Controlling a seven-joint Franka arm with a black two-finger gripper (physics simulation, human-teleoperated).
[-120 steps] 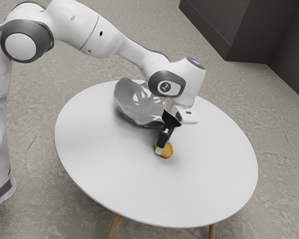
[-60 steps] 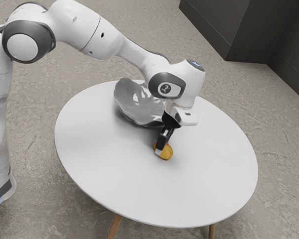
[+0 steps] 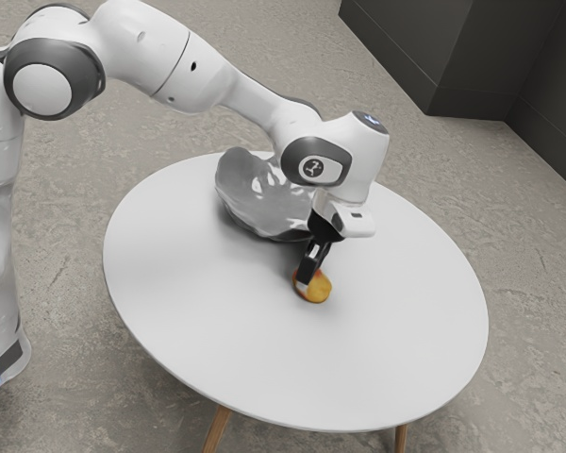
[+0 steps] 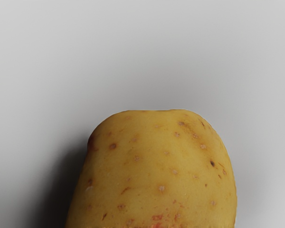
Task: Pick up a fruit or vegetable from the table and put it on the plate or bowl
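Observation:
A yellow-brown potato [image 3: 316, 289] lies near the middle of the round white table [image 3: 189, 283]. My gripper [image 3: 310, 280] reaches straight down onto it, and its black fingers [image 3: 307, 272] close against the potato's sides. In the wrist view the potato [image 4: 156, 175] looms large directly under my hand, speckled and casting a shadow on the tabletop. A dark grey wavy bowl [image 3: 255, 193] rests on the table just behind my hand, toward the exterior view's upper left.
The arm comes in from the exterior view's upper left and passes over the bowl. Bare white tabletop surrounds the potato toward the front and the exterior view's right. A dark cabinet [image 3: 481, 47] stands on the floor far behind the table.
My hand has risen very slightly. The potato has shifted a little toward the exterior view's right between the fingers.

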